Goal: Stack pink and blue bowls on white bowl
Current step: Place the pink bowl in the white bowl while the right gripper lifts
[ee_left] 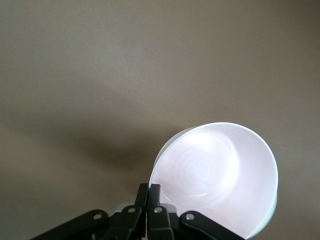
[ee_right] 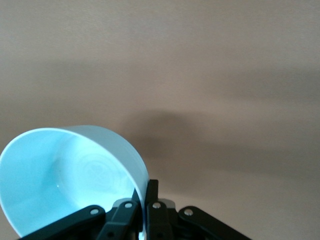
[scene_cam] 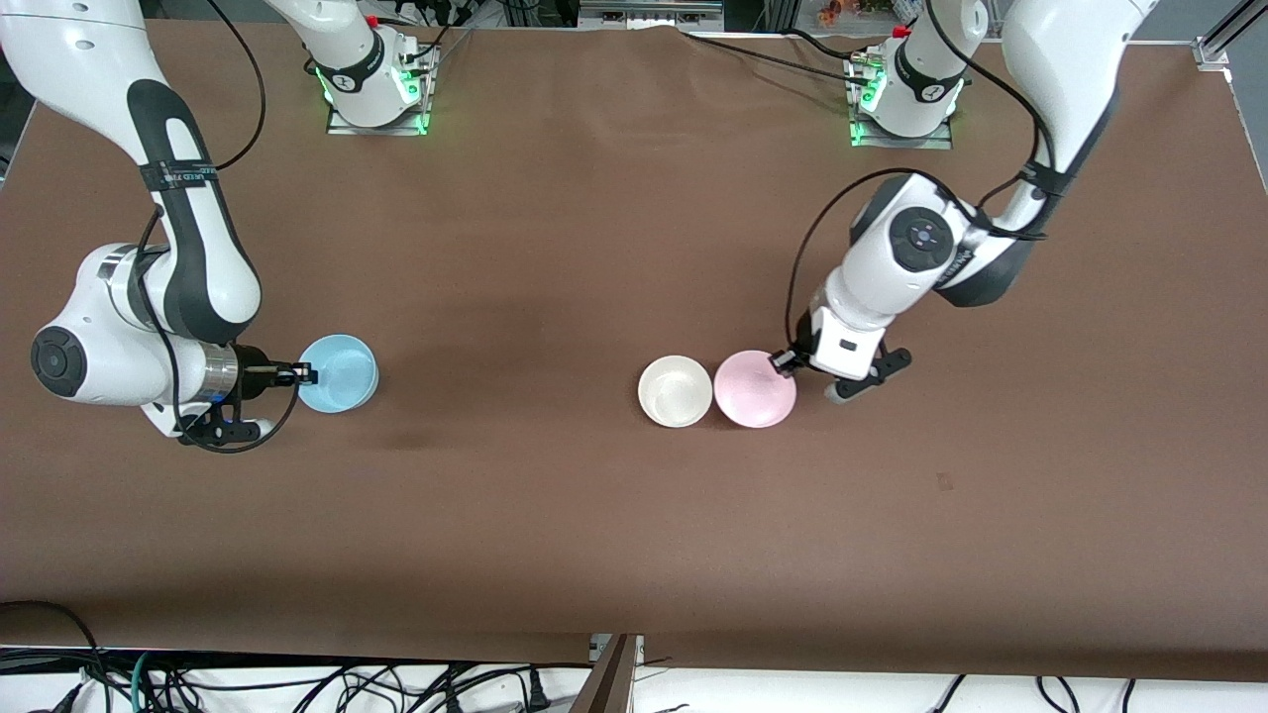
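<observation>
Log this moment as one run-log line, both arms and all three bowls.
left gripper: shut on pink bowl rim | right gripper: shut on blue bowl rim | white bowl: beside pink bowl, nothing stacked

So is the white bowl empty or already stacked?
Empty: the white bowl shows a bare inside; the pink bowl sits beside it, the blue bowl apart.

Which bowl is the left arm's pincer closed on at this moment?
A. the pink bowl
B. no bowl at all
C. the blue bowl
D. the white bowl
A: the left pincer is shut on the rim of the pink bowl, which is beside the white bowl; the right pincer grips the rim of the blue bowl.
</observation>
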Available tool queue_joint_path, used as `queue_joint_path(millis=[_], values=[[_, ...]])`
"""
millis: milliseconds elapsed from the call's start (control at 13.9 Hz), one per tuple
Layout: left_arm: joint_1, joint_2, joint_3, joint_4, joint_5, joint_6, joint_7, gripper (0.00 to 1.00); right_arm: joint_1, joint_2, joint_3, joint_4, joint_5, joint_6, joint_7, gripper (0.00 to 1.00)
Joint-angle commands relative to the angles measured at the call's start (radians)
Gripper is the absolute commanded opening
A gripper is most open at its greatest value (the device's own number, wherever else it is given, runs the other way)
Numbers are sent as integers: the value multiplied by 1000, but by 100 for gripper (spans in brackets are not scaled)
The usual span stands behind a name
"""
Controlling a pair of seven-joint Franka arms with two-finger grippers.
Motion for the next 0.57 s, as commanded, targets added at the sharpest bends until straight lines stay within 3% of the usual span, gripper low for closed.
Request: queue_joint_path(millis=[0,502], values=[[-63,31,15,31,28,20,-91,0,-2,-5,29,11,29,-25,31,0],[-150,80,27,31,28,90,-203,0,8,-5,98,11,29,-24,117,0]])
